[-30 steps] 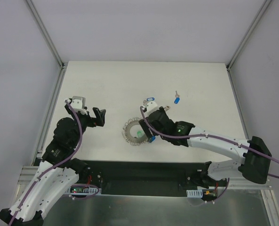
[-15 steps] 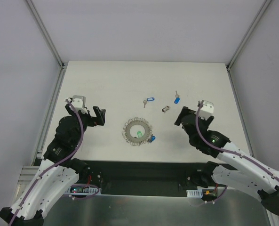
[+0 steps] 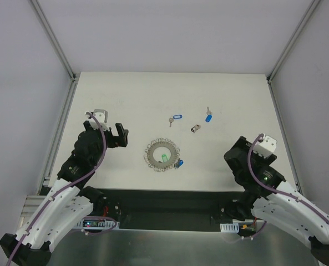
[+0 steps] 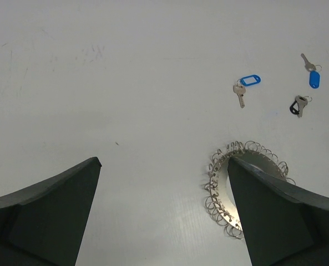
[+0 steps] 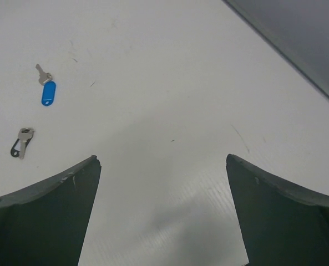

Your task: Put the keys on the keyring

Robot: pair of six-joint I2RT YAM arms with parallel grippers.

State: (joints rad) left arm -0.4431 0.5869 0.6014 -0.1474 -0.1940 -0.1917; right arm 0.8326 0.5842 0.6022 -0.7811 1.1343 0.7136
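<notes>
you have the white table [image 3: 125,94] with both arms sitting low near its front edge. the left claw [image 3: 120,136] hangs wide open and empty, just left of the keyring. the right claw [image 3: 234,151] hangs wide open too, well off to the right, gripping nothing.

the keyring [image 3: 162,155] lies flat in the near middle of the table, between the two claws and touched by neither. the rim key [image 3: 179,164], blue-tagged, touches the ring's near right edge. you cannot tell from these views whether it is hooked on or only resting against it.

three others lie loose beyond the ring, apart from it. the left blue key [image 3: 176,118] is nearest the ring's far side, the dark key [image 3: 195,128] is just to its right, and the far blue key [image 3: 208,117] is furthest right.

so count at best two keys done, the rim key and the green-tagged one inside the ring. three are left for you to pick up and thread, and no claw is on any of them.
</notes>
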